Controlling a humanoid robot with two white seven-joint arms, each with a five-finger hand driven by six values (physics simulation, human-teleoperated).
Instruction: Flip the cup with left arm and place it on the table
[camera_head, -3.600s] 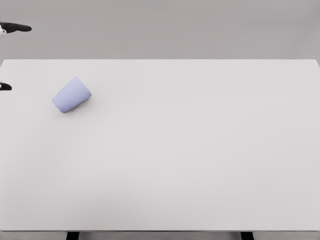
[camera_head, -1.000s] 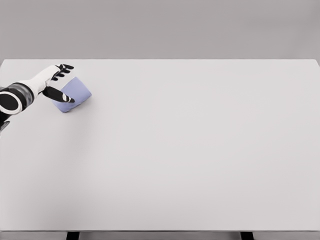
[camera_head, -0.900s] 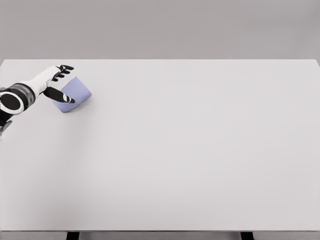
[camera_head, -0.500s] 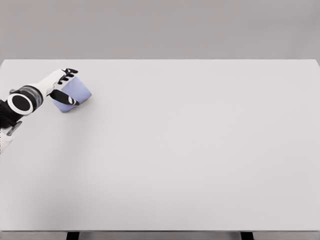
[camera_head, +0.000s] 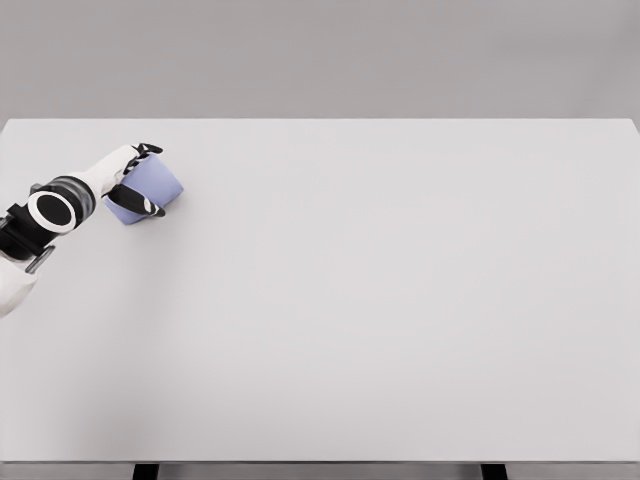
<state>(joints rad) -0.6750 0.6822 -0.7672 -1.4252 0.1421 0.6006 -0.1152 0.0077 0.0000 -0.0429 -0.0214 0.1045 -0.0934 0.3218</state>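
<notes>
Your left hand (camera_head: 128, 180) has its thumb and fingers wrapped around the lavender cup (camera_head: 150, 188), which lies tipped on the table (camera_head: 400, 300) within its grasp; lifting, flipping and placing remain.

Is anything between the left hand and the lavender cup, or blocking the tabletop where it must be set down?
Nothing visible. The left hand is already around the tipped lavender cup, thumb in front and fingers behind. The white table beside it shows no other object.

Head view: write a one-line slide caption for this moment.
Left robot hand wraps around the tipped lavender cup near the white table's far-left edge.
</notes>
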